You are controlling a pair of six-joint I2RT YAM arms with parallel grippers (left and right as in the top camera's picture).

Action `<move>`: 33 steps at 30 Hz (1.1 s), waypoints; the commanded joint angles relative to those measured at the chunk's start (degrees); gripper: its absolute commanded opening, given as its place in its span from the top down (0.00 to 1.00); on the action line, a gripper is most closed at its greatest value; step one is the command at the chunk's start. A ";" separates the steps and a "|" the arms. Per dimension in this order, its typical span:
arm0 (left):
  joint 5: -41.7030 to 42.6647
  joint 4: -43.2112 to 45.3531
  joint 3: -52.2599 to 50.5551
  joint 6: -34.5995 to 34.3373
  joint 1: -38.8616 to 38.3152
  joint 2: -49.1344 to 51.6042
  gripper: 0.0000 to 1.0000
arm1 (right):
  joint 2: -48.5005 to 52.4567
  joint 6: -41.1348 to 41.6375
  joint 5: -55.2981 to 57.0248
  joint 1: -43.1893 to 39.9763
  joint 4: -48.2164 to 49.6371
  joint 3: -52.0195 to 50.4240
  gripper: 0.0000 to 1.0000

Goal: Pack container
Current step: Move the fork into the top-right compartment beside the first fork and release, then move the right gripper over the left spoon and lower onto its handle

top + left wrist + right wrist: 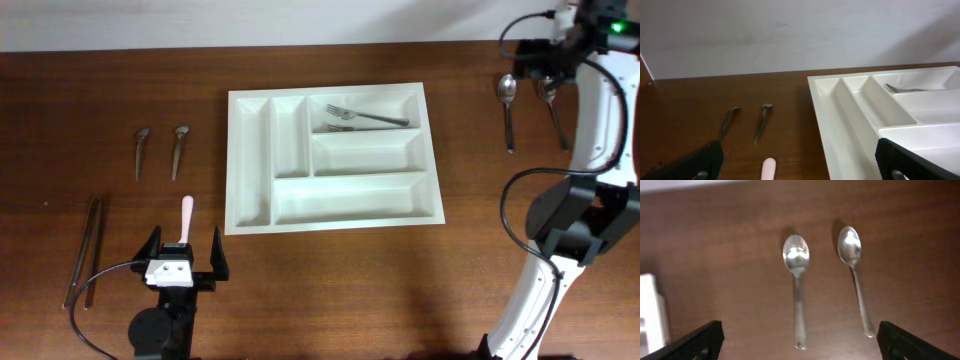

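The white container [350,198] lies mid-worktop [120,80], with two forks [365,119] in its upper long compartment. Off its right side, the right tool [800,340] hangs above two spoons [797,280], jaws apart and empty. The left tool [185,250], also spread wide, sits near a pink-handled utensil [186,212].

There is one white rectangular plastic cutlery tray [231,165] with five compartments. I count two silver metal forks [370,119], two large silver metal spoons [508,110], two small silver metal spoons [177,150], one pink-handled utensil [186,215] and two long thin metal sticks [88,250].
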 commanded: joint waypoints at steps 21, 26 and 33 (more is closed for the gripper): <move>0.81 -0.37 -0.09 0.70 0.13 -0.39 0.01 | 12.68 -6.23 -3.96 -0.37 0.07 -0.46 0.01; 0.81 -0.37 -0.09 0.70 0.13 -0.39 0.01 | 14.36 -6.69 -3.78 -0.37 1.38 -0.46 0.01; 0.81 -0.37 -0.09 0.70 0.13 -0.39 0.01 | 15.19 -6.84 -3.67 -0.37 3.69 -0.46 0.01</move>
